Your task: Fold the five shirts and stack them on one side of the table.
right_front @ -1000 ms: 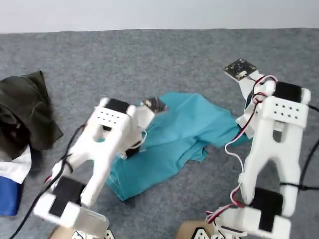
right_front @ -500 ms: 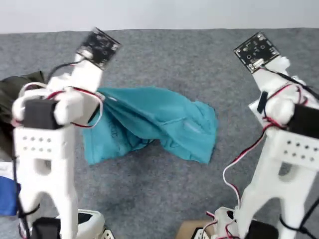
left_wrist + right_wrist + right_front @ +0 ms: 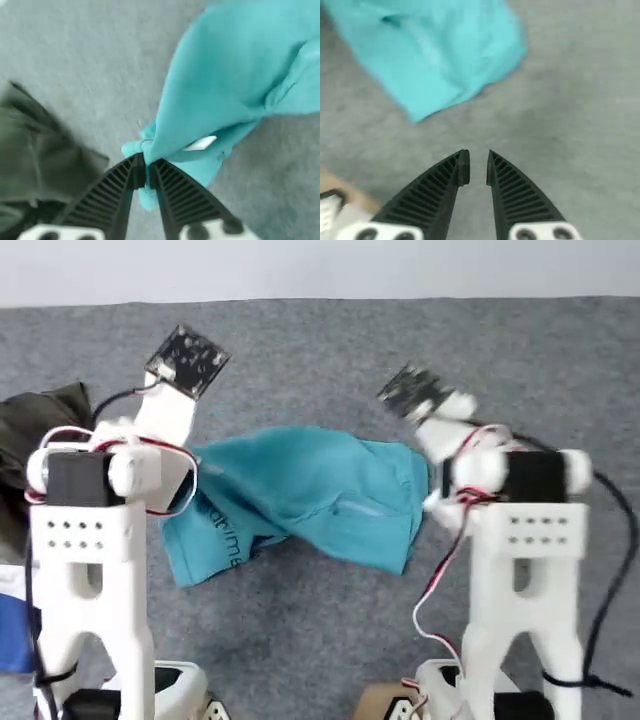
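Observation:
A teal shirt (image 3: 310,490) lies crumpled in the middle of the grey table, one end lifted toward the left arm (image 3: 100,480). My left gripper (image 3: 146,169) is shut on a bunched edge of the teal shirt (image 3: 235,75), which hangs away from the tips. A dark green shirt (image 3: 45,440) sits in a heap at the table's left edge, and it also lies beside the left gripper as the dark green shirt (image 3: 35,150). My right gripper (image 3: 476,167) hovers over bare table with a narrow gap and nothing in it, just off the teal shirt (image 3: 430,50).
White cloth (image 3: 18,580) and blue cloth (image 3: 15,635) lie at the left edge, in front of the dark shirt. The right arm (image 3: 520,500) stands at the teal shirt's right end. Grey table surface (image 3: 560,370) extends far right and behind.
Both arms have risen from low poses. The left one has pulled the teal shirt's end up and leftward. The right arm has since swung in toward the shirt's right edge.

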Controlling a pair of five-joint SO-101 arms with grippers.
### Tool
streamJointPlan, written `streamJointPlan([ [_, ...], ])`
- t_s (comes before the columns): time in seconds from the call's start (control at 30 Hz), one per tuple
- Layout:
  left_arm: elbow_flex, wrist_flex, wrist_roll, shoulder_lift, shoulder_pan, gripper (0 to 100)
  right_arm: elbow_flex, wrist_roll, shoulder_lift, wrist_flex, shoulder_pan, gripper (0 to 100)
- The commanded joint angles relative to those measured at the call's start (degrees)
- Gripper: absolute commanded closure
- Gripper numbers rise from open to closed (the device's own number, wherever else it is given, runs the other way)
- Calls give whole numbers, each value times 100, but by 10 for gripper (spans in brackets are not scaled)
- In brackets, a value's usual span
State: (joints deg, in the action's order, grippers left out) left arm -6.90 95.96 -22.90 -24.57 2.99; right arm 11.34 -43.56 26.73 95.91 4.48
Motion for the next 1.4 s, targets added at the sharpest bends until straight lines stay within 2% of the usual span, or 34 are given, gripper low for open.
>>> streamJointPlan([
  [0.0,-655,-369,-18,-176,343,994,870,211,154,-215,409,867],
  [0.2,-1481,-862,-18,-176,615,994,1574,1125,154,-708,620,644],
  [0.3,-1780,-1073,-18,-176,571,994,1679,1231,119,-1086,804,606],
  [0.5,-1991,-1222,-18,-176,571,994,1468,1266,-822,-1455,1182,623],
  [0.83,-1982,-1222,-18,-176,571,994,510,1275,-2844,-1640,1165,630],
  [0.93,-1982,-1222,-18,-176,571,994,334,1275,-3143,-1631,1191,688],
  [1.17,-1982,-1222,-18,-141,571,994,316,1266,-3248,-1657,1209,890],
  [1.37,-1982,-1222,-18,-141,571,994,316,1240,-3257,-1657,1200,898],
])
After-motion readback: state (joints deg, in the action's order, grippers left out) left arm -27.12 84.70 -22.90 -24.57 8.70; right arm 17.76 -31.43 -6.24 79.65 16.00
